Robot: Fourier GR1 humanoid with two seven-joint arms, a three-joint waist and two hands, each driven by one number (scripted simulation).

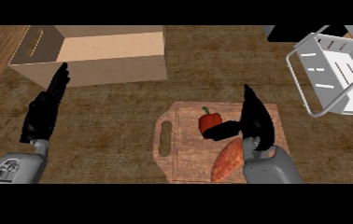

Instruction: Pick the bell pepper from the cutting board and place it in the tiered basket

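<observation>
Pepper (209,121) on board (186,146), beside sweet potato (227,160). Right hand (254,118) over board, fingers straight, thumb touching pepper. Left hand (47,105) open, resting at left. Basket (329,71) far right.

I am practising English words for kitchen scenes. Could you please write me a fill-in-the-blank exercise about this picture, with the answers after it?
1. The red bell pepper lies on the wooden ____.
2. The orange sweet potato lies on the same board, nearer to the robot than the ____.
3. The open brown cardboard box stands beyond the robot's ____ hand.
4. The robot's right hand reaches its thumb toward the ____.

Answers: cutting board; bell pepper; left; bell pepper
</observation>
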